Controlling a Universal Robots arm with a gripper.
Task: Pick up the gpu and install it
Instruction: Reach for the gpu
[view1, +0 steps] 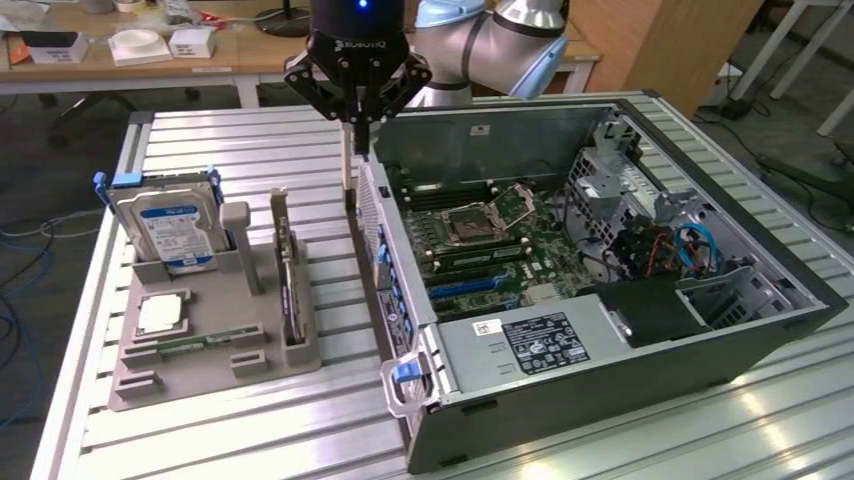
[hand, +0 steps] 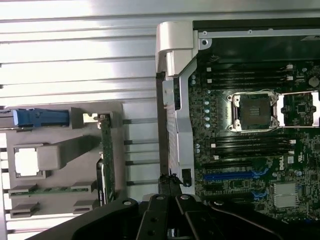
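Above the slatted bench (view1: 227, 130), hovers beside the computer case (view1: 667, 365) with end effector (hand: 170, 187) closed on nothing, gpu (view1: 284, 262) not yet lifted from holder (view1: 200, 375) near that case; seemingly pre-grasp, needs fingers opened over the card.

Looks like a robot lab or tech workshop. A big robot arm (view1: 494, 40) stands top middle, over a metal table (view1: 200, 130) w/ long grooves. An open PC (view1: 601, 400) lies lower right, next to a gray tray (view1: 200, 370) w/ PC parts. Wood desks (view1: 240, 55) w/ small boxes (view1: 140, 45) sit upper left. Blue wires (view1: 20, 300) lie on the floor, left edge.
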